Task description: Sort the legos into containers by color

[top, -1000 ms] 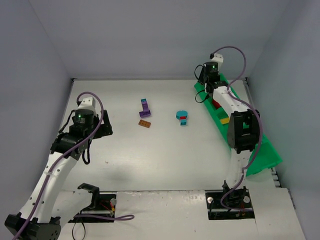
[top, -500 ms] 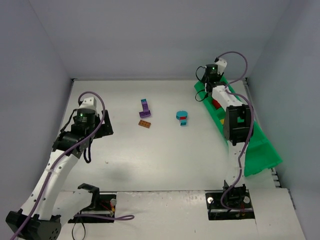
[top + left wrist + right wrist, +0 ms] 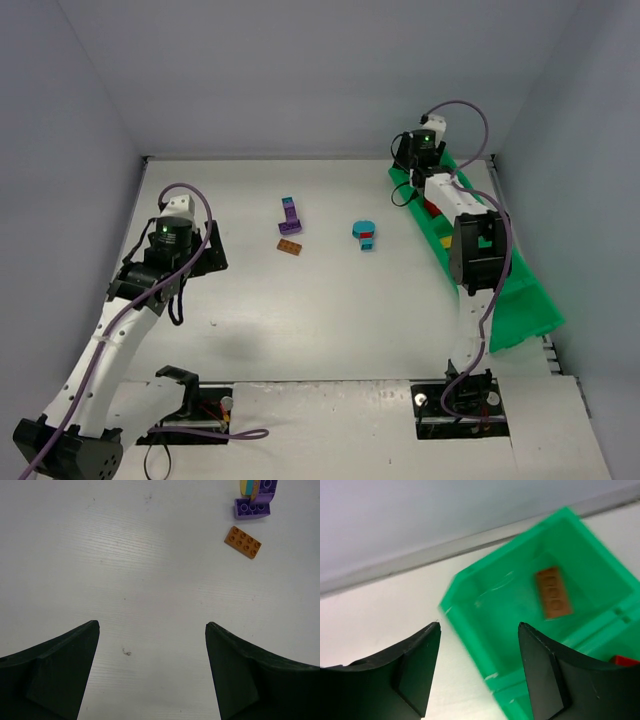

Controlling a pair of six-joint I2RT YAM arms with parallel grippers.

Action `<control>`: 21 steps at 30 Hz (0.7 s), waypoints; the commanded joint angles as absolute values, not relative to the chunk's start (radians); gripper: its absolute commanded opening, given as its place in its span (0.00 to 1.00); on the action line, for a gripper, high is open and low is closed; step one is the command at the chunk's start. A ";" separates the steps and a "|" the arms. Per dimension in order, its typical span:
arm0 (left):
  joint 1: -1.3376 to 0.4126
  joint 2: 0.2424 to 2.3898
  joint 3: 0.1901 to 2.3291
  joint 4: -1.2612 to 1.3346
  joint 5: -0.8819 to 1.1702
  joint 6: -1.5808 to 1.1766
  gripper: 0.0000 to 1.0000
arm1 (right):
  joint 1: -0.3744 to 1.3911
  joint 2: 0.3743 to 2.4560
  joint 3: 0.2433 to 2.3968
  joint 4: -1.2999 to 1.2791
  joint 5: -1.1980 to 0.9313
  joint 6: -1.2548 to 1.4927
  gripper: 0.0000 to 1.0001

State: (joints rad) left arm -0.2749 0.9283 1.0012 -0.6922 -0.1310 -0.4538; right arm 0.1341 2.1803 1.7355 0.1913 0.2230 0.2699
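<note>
The containers are compartments of a long green tray (image 3: 523, 300) along the right edge. My right gripper (image 3: 408, 163) hangs open above the tray's far end (image 3: 505, 620), with nothing between its fingers (image 3: 480, 627). A brown lego (image 3: 552, 592) lies flat in that end compartment. Red (image 3: 433, 208) and yellow (image 3: 449, 241) legos sit in compartments nearer to me. On the table lie a purple lego (image 3: 289, 216), a brown lego (image 3: 290, 248) and a teal-and-red stack (image 3: 364, 236). My left gripper (image 3: 212, 250) is open over bare table (image 3: 152, 625), with the brown lego (image 3: 243, 542) and the purple one (image 3: 252, 507) ahead to its right.
Grey walls close in the table on the left, back and right. The tray's far end sits close to the back wall. A red lego (image 3: 625, 661) shows in the compartment beside the end one.
My right gripper has opened over the tray's far compartment, where a brown lego now lies. The left arm has kept still and stays open.
</note>
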 commanded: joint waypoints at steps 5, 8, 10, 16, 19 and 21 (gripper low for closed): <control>-0.279 0.904 1.019 -0.649 -0.126 -0.448 0.80 | 0.357 1.959 1.599 0.270 -0.228 -0.121 0.63; -0.279 0.887 1.015 -0.658 -0.120 -0.446 0.80 | 0.451 1.954 1.566 0.213 -0.309 -0.166 0.65; -0.279 0.873 1.012 -0.666 -0.118 -0.446 0.80 | 0.515 1.962 1.546 0.198 -0.324 -0.181 0.66; -0.278 0.844 1.011 -0.689 -0.117 -0.442 0.80 | 0.630 2.016 1.522 0.150 -0.362 -0.213 0.68; -0.279 0.835 1.015 -0.703 -0.117 -0.437 0.80 | 0.670 2.058 1.539 0.130 -0.348 -0.224 0.68; -0.279 0.828 1.015 -0.709 -0.118 -0.434 0.80 | 0.689 2.094 1.555 0.123 -0.344 -0.236 0.68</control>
